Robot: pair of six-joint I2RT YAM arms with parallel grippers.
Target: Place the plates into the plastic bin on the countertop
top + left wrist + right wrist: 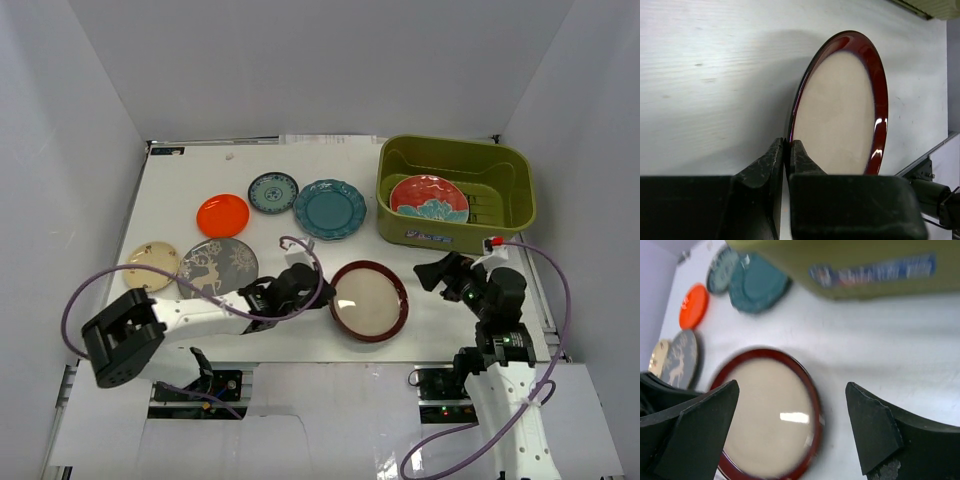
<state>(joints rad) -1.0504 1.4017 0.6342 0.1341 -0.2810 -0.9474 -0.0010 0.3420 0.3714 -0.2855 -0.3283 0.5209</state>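
Note:
My left gripper (322, 296) is shut on the left rim of the dark-red-rimmed cream plate (369, 300); the left wrist view shows its jaws (788, 145) pinching the plate's edge (840, 105). My right gripper (437, 271) is open and empty, just right of that plate, which shows between its fingers (767, 420). The olive-green bin (455, 232) stands at the back right with the red-teal patterned plate (429, 197) inside. The teal scalloped plate (330, 208), small teal-white plate (273, 192), orange plate (223, 215), grey plate (217, 266) and beige plate (153, 264) lie on the white countertop (190, 180).
Pale walls enclose the countertop on three sides. The bin's labelled side (872, 270) faces my right gripper. Purple cables loop over both arms.

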